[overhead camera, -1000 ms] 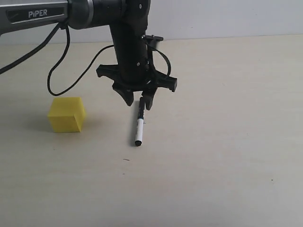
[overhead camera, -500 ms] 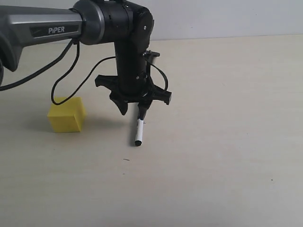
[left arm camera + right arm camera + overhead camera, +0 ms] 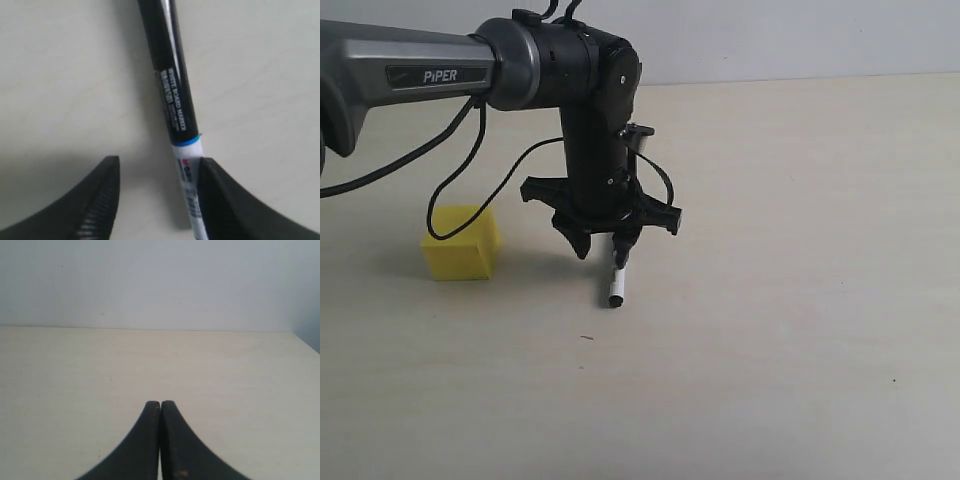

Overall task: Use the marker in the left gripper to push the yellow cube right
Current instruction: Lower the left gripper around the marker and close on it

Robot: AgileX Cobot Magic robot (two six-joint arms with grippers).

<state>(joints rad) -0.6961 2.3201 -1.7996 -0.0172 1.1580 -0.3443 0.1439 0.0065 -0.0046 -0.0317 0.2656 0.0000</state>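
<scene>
The marker point(image 3: 616, 286) lies flat on the table, its white barrel and black end pointing toward the front. My left gripper point(image 3: 602, 253) hangs low over its far part, open, one finger on each side. In the left wrist view the marker point(image 3: 172, 90) runs between the fingers and rests against one fingertip point(image 3: 212, 175), while the other stands well apart; my left gripper point(image 3: 159, 169) grips nothing. The yellow cube point(image 3: 461, 244) sits on the table to the left of the gripper, untouched. My right gripper point(image 3: 160, 406) is shut and empty over bare table.
A black cable point(image 3: 460, 190) loops down from the left arm and hangs in front of the cube's top. The pale table point(image 3: 790, 300) stretches right and forward of the marker. A light wall point(image 3: 160, 280) stands behind the table's far edge.
The left arm has come down and its open gripper has sunk around the marker's far end. The marker's near end has shifted slightly right; the cube has stayed where it was.
</scene>
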